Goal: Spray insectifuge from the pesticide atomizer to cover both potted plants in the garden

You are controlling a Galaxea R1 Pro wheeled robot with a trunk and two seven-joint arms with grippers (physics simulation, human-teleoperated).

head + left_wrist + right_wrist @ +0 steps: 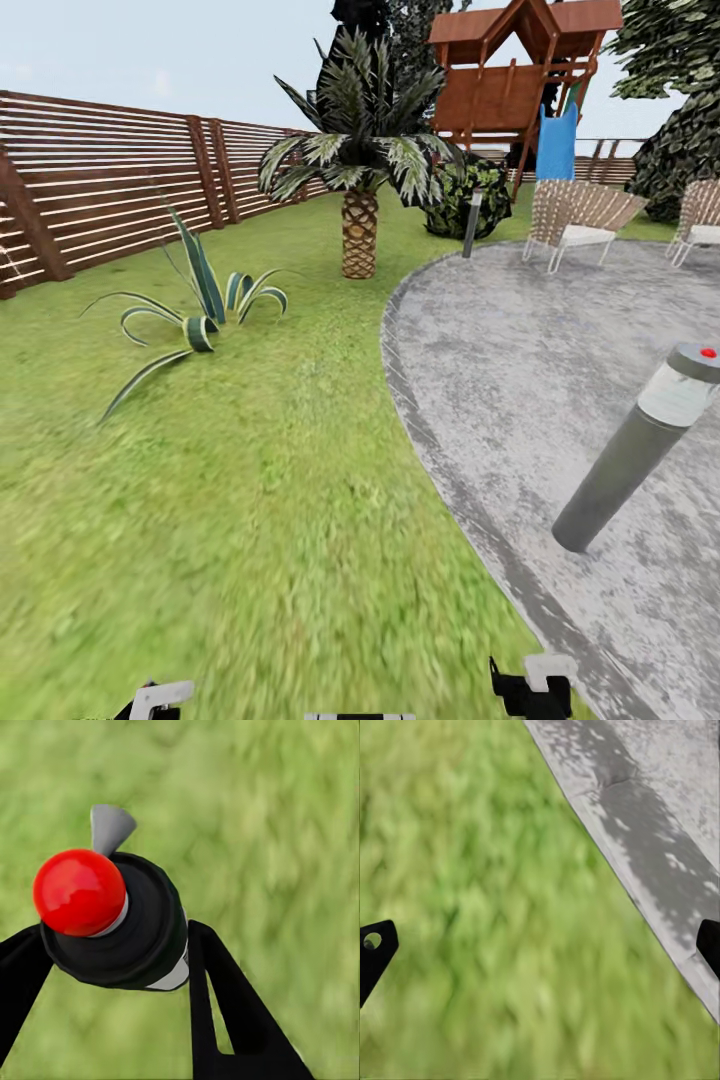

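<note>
Green lawn [250, 480] beside grey patio [560, 340]

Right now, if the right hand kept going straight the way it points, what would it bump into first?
Probably the grass. The open right hand points down at lawn, with the patio edge off to one side. Depth is hard to judge.

Slatted wooden fence [110, 190], mottled stone patio [560, 350].

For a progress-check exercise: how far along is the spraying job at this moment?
Done: the left gripper fingers hold what looks like the atomizer, red-topped. In hand: the robot stands on the lawn beside the patio, with the right gripper open. Left: spraying both potted plants.
</note>
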